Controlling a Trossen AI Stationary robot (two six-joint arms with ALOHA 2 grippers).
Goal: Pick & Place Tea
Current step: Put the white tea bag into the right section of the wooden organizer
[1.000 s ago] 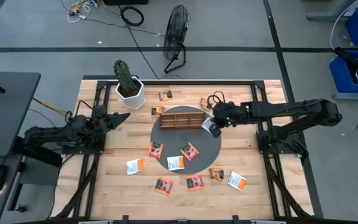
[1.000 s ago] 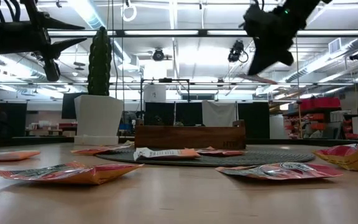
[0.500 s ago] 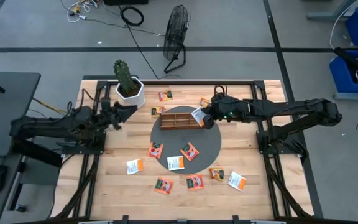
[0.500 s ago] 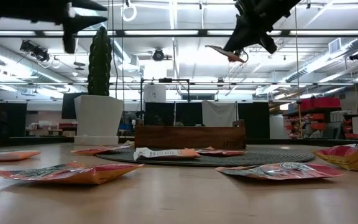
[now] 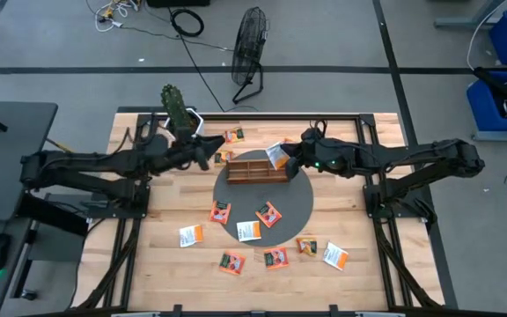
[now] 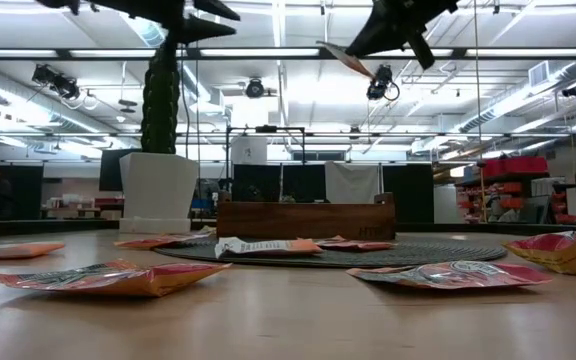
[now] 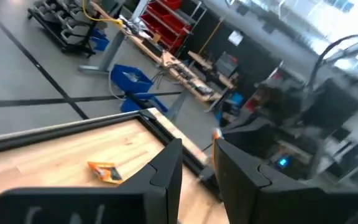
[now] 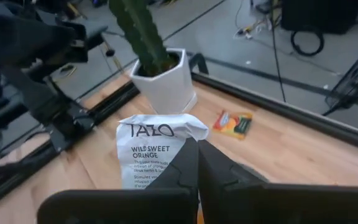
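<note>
The white paper tea sachet printed "Tazo Wild Sweet Orange" (image 8: 159, 151) is pinched by its lower edge between the two dark fingers of the right gripper (image 5: 287, 159), sticking out past the fingertips and held up in the air over the right end of the brown wooden slotted tray (image 5: 257, 167), which sits on the round dark grey mat (image 5: 299, 210). The left gripper (image 5: 211, 151) hangs above the table between the green cactus in its white pot (image 5: 178, 112) and the tray's left end, fingers (image 7: 166, 171) a little apart with nothing in them. The other small square tea sachets, mostly orange-red (image 5: 220, 212), lie flat around the mat and on the light wooden table (image 5: 157, 231).
</note>
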